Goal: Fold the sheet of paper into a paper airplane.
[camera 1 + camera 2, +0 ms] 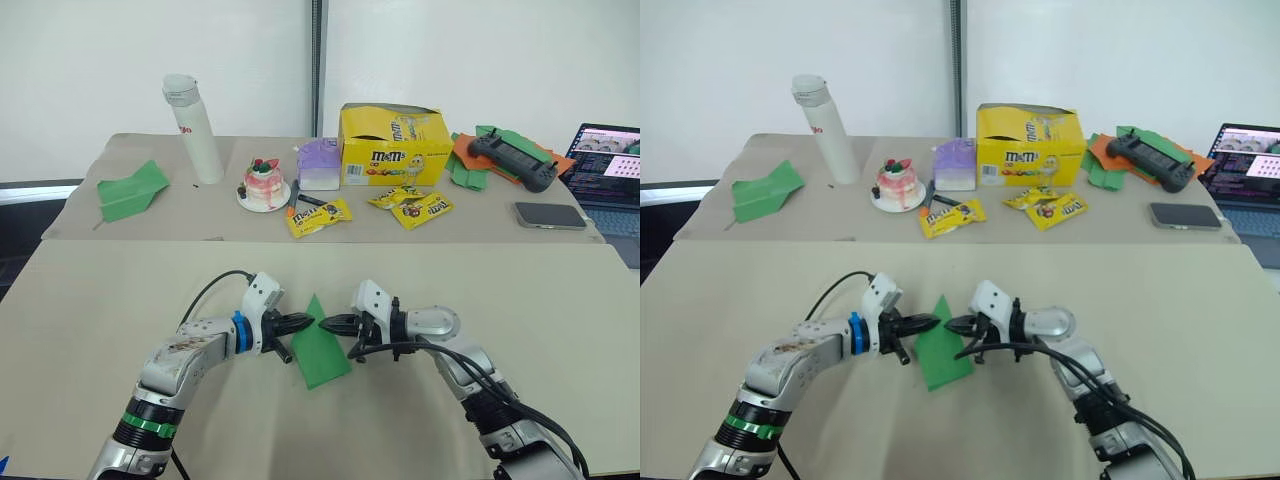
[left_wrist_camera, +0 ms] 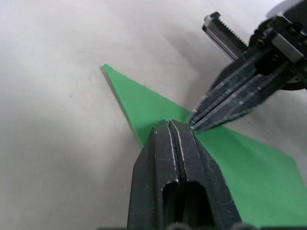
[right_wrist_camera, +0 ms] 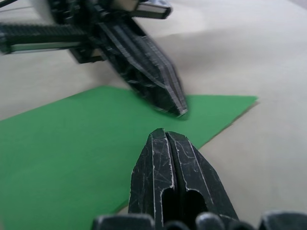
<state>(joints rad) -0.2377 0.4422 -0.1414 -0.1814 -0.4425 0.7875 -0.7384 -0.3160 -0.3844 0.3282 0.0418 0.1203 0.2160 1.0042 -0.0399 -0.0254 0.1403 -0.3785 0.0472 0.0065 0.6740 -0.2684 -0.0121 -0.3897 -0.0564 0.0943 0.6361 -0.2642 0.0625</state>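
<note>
Even, bright light falls from overhead, and shadows on the surface [image 1: 90, 300] are soft and faint. The head views are sharp throughout. In the right wrist view the left gripper [image 3: 180, 111] blurs (near fingers [image 3: 163, 177] stay crisp).
</note>
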